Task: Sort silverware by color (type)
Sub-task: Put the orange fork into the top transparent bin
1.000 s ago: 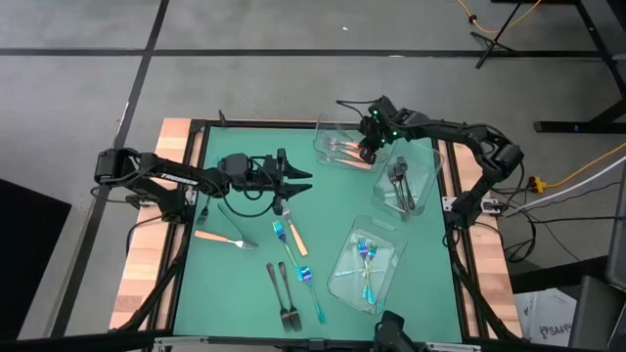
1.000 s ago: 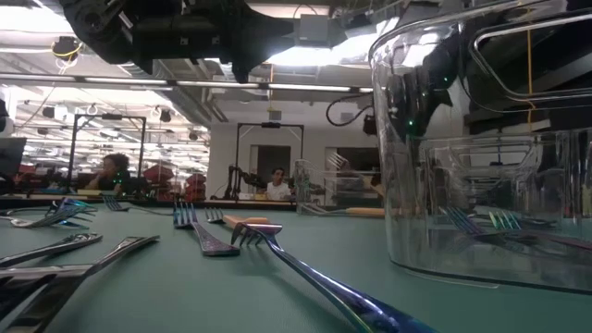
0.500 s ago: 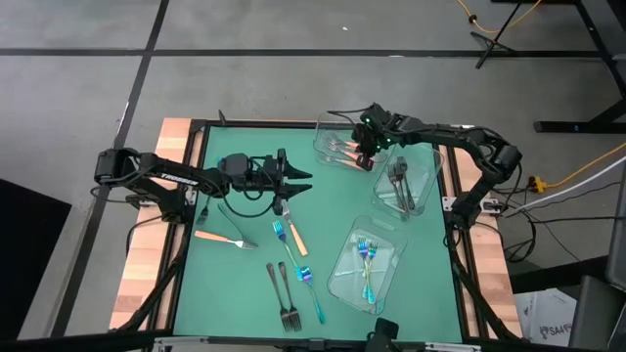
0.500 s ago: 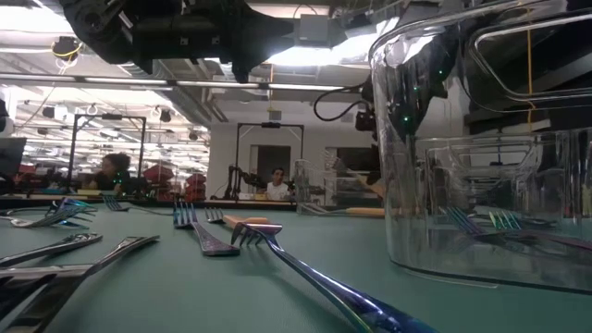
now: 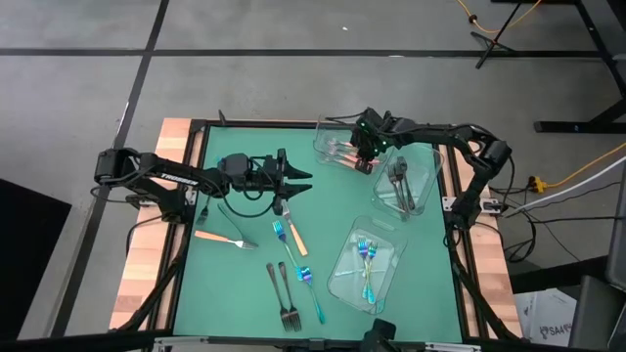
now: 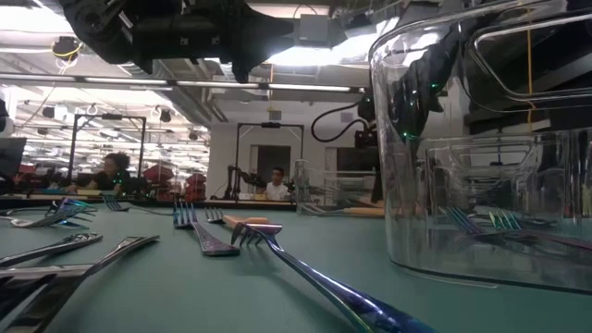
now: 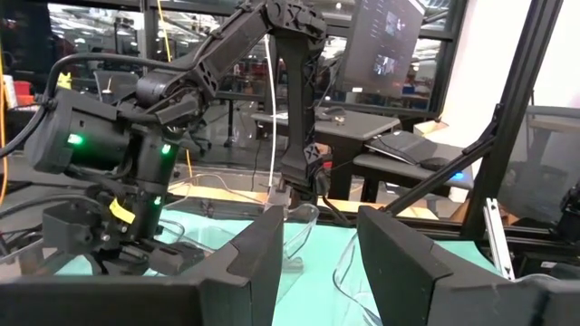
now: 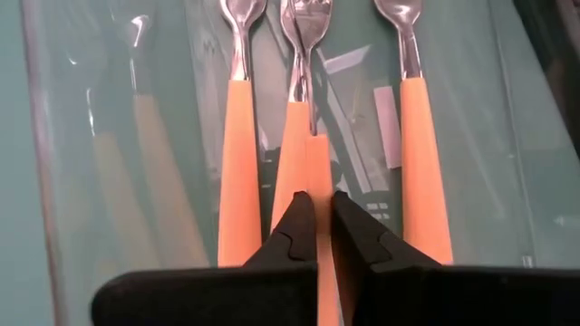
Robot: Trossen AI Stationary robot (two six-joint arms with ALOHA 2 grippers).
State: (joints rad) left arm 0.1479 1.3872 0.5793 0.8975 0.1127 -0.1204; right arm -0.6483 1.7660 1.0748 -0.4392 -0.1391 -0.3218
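Closest to me in the high view, two all-dark metal forks point(image 5: 285, 296) lie side by side on the green table point(image 5: 235, 284), with an iridescent blue-teal fork point(image 5: 312, 293) just beside them. To their right a clear plastic tray point(image 5: 344, 284) holds the blue-teal forks point(image 5: 366, 264) I count as already sorted; that pile tells me each kind gets its own tray.

A little farther in, one loose orange-handled fork with a silver head point(image 5: 223, 239) lies on the table toward the left, and another orange-handled fork point(image 5: 291, 233) lies beside a second blue-teal fork point(image 5: 283, 235). These loose ones are still to be sorted, I judge.

Above them hangs my left gripper point(image 5: 301, 181), its dark fingers point(image 7: 263, 254) spread apart and holding nothing. It waits mid-table, I think, so as to keep out of the right arm's way.

Farther still, a second clear tray point(image 5: 425, 181) holds dark forks point(image 5: 398, 178). At the far edge my right gripper point(image 5: 364, 159) reaches over the third clear tray point(image 5: 323, 137). In the right wrist view its fingers point(image 8: 294, 231) pinch the handle of an orange-handled fork point(image 8: 314, 172), held low over three orange-handled forks point(image 8: 236, 118) lying parallel in that tray. I hold it lengthwise with them so that it can drop in neatly, not crosswise.
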